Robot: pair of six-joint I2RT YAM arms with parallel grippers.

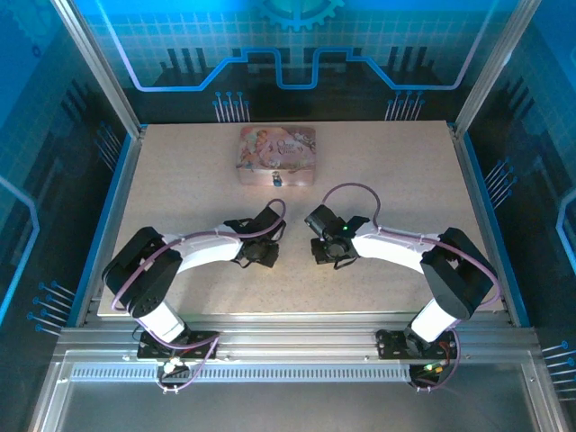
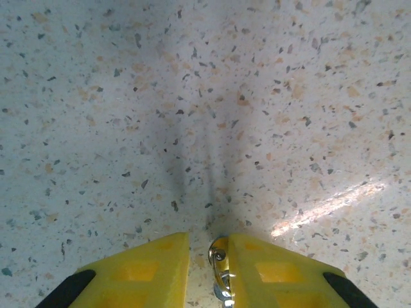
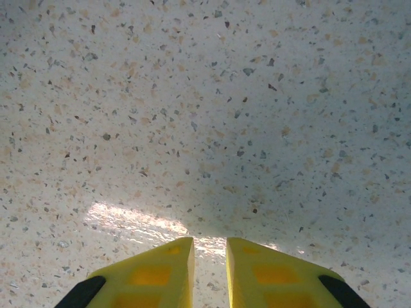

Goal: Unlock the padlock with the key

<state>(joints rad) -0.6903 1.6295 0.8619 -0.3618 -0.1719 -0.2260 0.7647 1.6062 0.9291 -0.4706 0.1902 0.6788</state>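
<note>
**Key between open fingers, padlock not yet reached**

On the table, the pink tin lies well beyond both my arms. My left claw is part open around the key, which sits against one yellow finger. My right claw is drawn to a slit, gripping nothing. The padlock hangs at the tin's near face.

I judge this the grasping step. Next I must close my left claw on the key.

The keyhole is too small to make out, and the key's blade is cut off at the frame edge.
</note>
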